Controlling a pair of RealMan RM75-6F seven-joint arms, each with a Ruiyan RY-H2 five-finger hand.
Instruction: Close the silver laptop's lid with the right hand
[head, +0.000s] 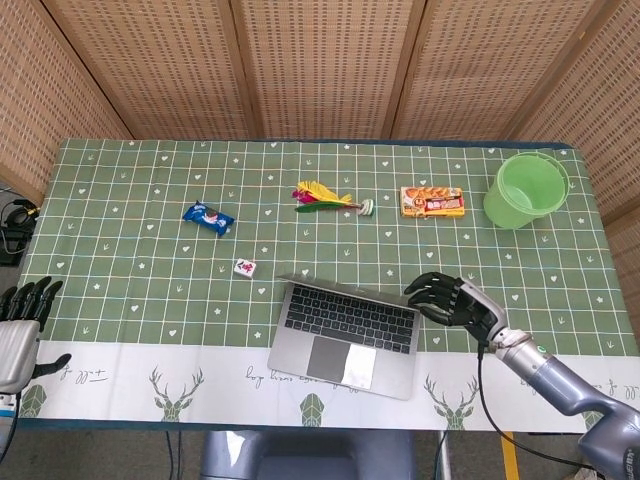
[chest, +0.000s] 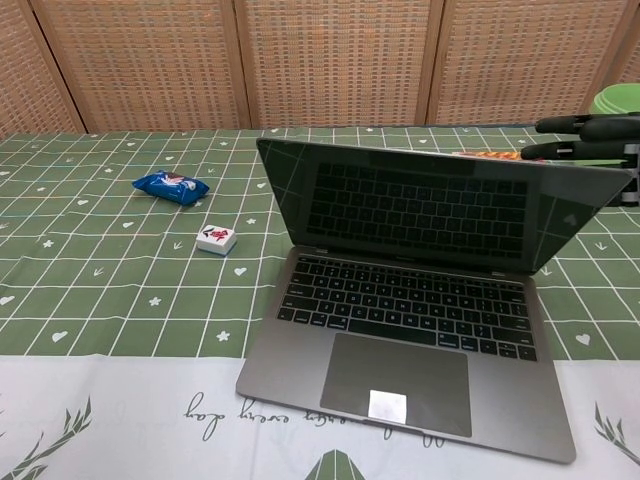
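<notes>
Head view: the right hand (head: 455, 300) reaches in at the far right corner of the silver laptop (head: 345, 322), its dark fingers (head: 425, 290) spread and grasping nothing, their tips resting on or just above the top edge of the lid (head: 345, 285); actual contact cannot be confirmed from here. The laptop sits near the front of the table (head: 130, 250), its long axis running left to right, and the keyboard lies forward of the fingers, toward the robot. The lid leans slightly forward over the keys. The left hand (head: 22, 318) hangs well apart at the table's left corner, fingers extended and empty, so the right hand is plainly the nearer one.

Chest view: the lid (chest: 430, 210) tilts toward the camera, screen dark and mirroring the keys, with the fingers (chest: 575, 125) of the right hand (chest: 590, 140) lying along its upper right corner from behind. The keyboard deck lies below and forward of them, so closing appears to call for a continued push down and toward the robot. The lid looks still mostly open.
</notes>
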